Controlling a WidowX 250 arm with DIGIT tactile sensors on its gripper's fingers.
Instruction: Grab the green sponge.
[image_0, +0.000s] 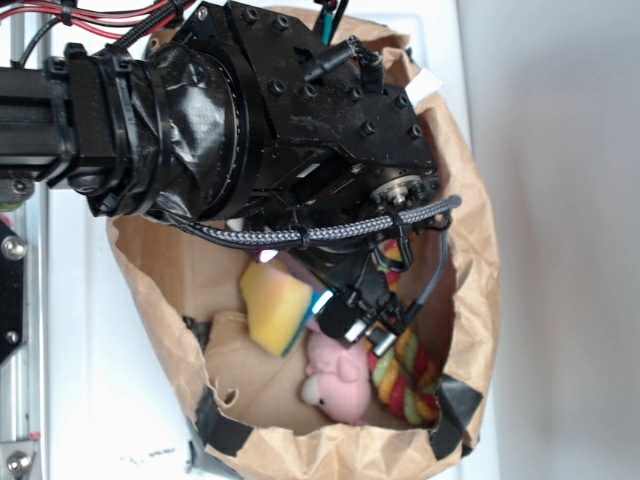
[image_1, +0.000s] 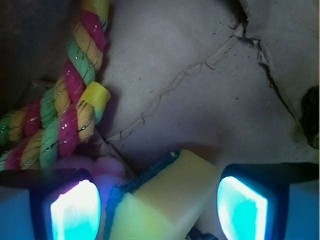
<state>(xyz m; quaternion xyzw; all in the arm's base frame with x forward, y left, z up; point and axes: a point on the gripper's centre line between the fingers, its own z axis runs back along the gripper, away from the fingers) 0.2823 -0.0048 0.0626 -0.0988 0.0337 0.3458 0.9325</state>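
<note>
Jaws stand spread, one glowing pad (image_1: 75, 210) at left and one at right of my wrist view, with the green sponge (image_1: 165, 200) lying between them; it fills the gap from pad to pad, so I log the gripper (image_1: 159, 209) as holding it. On the wrist view the sponge shows its yellow foam face up, with the dark green scouring layer along its upper-left edge. It is held above the creased floor of the brown paper bag (image_0: 470, 200). From the exterior view I see the arm (image_0: 250, 110) reaching down into the bag's open mouth, and the sponge (image_0: 275, 305) is held tilted at the gripper's fingertips. Pink plush pig (image_0: 335, 380) sits just below the sponge and gripper, near the bag's lower wall. Braided rope (image_0: 405, 375) in red, yellow and green lies beside the pig on its right; on the wrist view that rope (image_1: 60, 110) runs along the upper left, apart from the sponge. Bag stands on a white table (image_0: 80, 360).
</note>
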